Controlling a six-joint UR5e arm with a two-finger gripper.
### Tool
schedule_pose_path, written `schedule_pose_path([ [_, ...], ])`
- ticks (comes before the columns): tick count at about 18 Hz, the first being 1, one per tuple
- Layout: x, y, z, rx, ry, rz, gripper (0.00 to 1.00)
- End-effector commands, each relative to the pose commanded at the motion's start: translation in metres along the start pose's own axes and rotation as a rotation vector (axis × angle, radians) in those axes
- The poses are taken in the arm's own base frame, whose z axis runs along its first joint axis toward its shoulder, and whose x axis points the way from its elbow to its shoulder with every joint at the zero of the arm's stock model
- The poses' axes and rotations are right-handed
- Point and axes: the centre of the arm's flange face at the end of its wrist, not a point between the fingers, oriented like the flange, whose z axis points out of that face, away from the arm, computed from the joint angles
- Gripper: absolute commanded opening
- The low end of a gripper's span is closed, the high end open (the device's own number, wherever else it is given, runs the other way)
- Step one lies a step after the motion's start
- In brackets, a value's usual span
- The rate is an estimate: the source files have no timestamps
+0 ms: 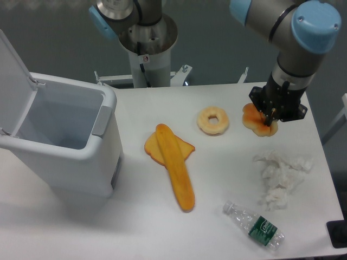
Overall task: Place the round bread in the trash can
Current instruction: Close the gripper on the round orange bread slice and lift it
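Observation:
The round bread (252, 118) is at the back right, an orange-brown bun with a paler edge. My gripper (269, 117) is at its right part, and the black gripper body covers that side of the bun. The fingertips reach the bread's top, but the gap between them does not show, so I cannot tell whether they are open or shut. The trash can (103, 116) stands at the left of the table with its lid flipped up and its inside showing nothing.
A pale ring-shaped bread (213, 120) lies just left of the bun. A long orange loaf (176, 173) rests over a flat orange slice (152, 147) mid-table. Crumpled white tissue (280, 176) and a plastic bottle (255, 225) lie at the front right.

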Motion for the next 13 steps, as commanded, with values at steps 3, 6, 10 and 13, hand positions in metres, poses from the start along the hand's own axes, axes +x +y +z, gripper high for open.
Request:
schedule_pose_path([
  [3,0.007,0.002,-0.008,0.001,-0.009,0.000,0.00],
  [6,0.021,-0.004,-0.012,0.010,-0.009,-0.001,0.00],
  [10,0.072,-0.037,-0.046,0.080,-0.035,0.036,0.00],
  [13,0.107,-0.050,-0.077,0.186,-0.038,0.019,0.00],
])
